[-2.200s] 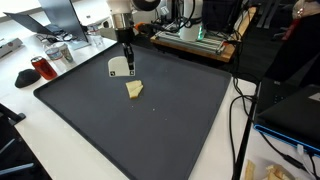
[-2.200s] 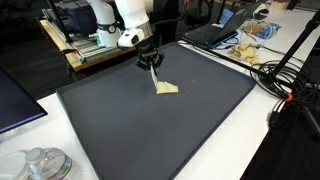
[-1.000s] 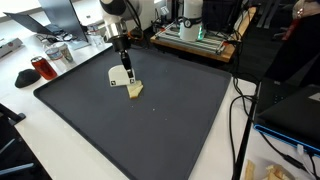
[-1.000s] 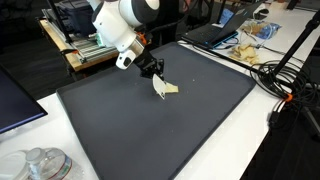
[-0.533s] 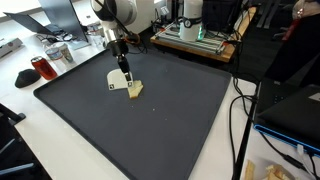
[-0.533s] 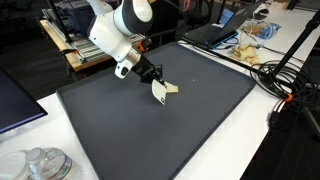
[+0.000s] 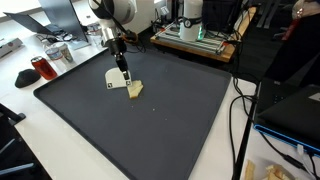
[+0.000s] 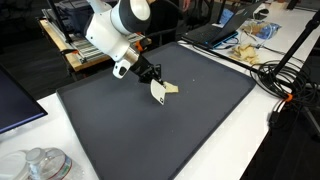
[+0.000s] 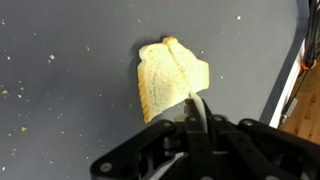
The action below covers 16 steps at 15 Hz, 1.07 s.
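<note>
A yellowish slice of bread [image 7: 135,89] [image 8: 171,88] [image 9: 170,78] lies on the dark mat [image 7: 150,130] [image 8: 170,130], towards its back. In both exterior views my gripper [image 7: 121,68] [image 8: 147,73] hangs tilted just beside the slice, shut on a white flat spatula [image 7: 116,78] [image 8: 157,92]. In the wrist view the spatula [image 9: 197,104] shows edge-on as a thin white strip between the shut jaws of the gripper [image 9: 197,120], its tip at the near edge of the bread. Whether the blade touches the slice, I cannot tell.
A red can [image 7: 42,68] stands off the mat's corner. A clear plastic container [image 8: 40,165] sits at the front of the white table. Cables [image 8: 290,90], a crumpled bag [image 8: 250,40] and a laptop [image 7: 295,110] lie beside the mat.
The arm has swung down and tilted, bringing the spatula from beside the bread to its edge. Over the last half second it has hardly moved. The bread has stayed put.
</note>
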{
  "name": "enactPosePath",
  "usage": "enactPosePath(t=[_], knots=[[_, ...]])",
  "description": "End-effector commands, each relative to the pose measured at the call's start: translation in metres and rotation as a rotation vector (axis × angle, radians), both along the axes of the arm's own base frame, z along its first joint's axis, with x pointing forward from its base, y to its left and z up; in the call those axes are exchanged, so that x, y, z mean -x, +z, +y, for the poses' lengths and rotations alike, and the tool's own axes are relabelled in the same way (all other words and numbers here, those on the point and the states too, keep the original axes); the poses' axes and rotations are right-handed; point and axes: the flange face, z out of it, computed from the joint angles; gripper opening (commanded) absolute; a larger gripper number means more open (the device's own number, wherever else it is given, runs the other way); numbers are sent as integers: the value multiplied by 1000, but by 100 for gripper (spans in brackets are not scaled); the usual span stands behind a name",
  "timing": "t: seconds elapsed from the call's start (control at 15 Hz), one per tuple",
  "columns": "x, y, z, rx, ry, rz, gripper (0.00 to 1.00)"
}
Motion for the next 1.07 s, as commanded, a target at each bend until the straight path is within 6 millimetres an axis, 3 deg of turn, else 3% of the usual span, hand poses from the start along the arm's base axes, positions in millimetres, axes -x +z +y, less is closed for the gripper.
enactPosePath(t=[0.0, 0.53, 1.0], knots=[[6, 17, 3, 37, 7, 12, 1], [7, 64, 26, 261, 139, 29, 1], [11, 99, 75, 456, 318, 71, 1]])
